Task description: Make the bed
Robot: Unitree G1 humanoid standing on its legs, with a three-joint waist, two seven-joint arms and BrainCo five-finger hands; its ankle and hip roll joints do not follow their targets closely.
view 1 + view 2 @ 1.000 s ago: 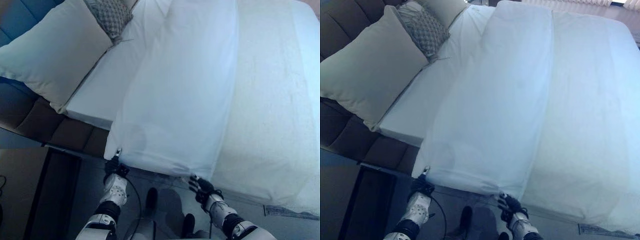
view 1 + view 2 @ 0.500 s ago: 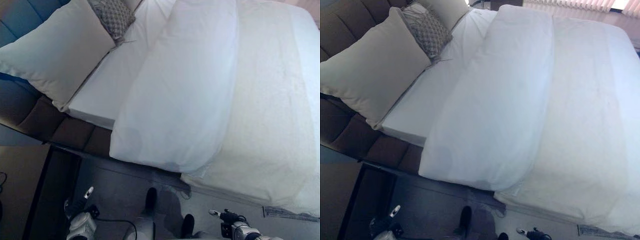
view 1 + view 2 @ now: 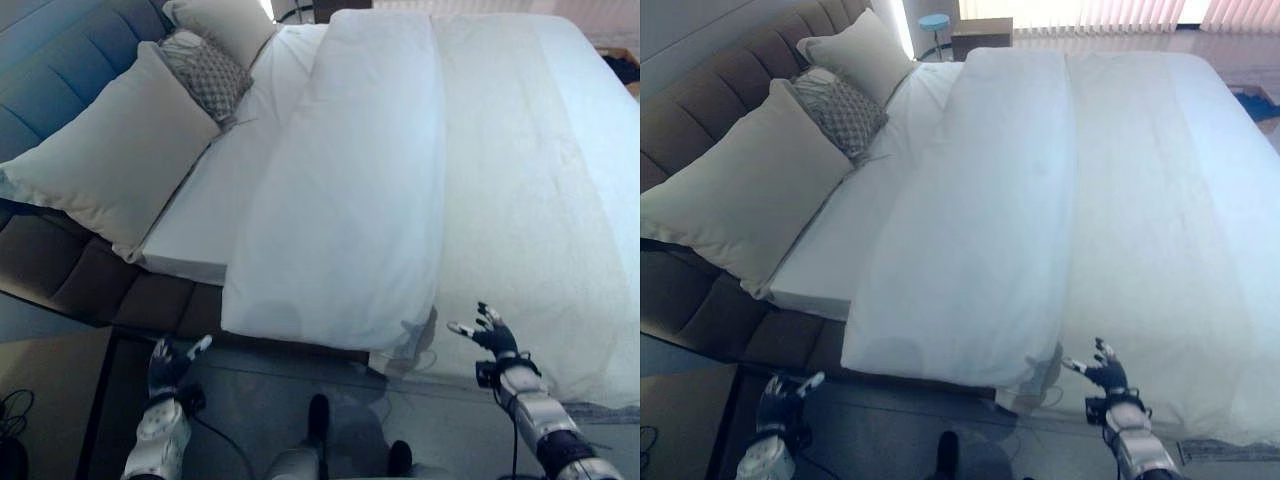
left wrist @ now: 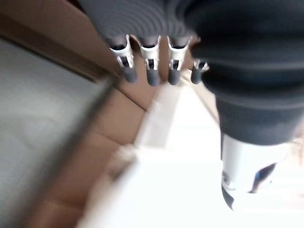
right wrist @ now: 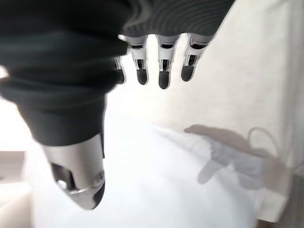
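A white duvet (image 3: 350, 200) lies folded back in a long band across the bed, its near edge hanging over the mattress side. The bare white sheet (image 3: 215, 190) shows between the fold and the pillows. My left hand (image 3: 168, 366) hovers open below the bed's side, near the dark bed frame, holding nothing. My right hand (image 3: 489, 335) is open with fingers spread, just over the near edge of the bedcover (image 3: 540, 200), empty. In the right wrist view its straight fingers (image 5: 162, 71) point at white cloth.
A large cream pillow (image 3: 110, 155), a grey patterned cushion (image 3: 205, 75) and another cream pillow (image 3: 225, 22) lean on the padded headboard (image 3: 700, 110). A nightstand (image 3: 980, 30) stands beyond the bed. Grey floor (image 3: 260, 400) runs along the bed's near side.
Both hands let go of the duvet's near edge, dropped low, and have now risen open again. The duvet edge settled over the mattress side. The camera has tilted up.
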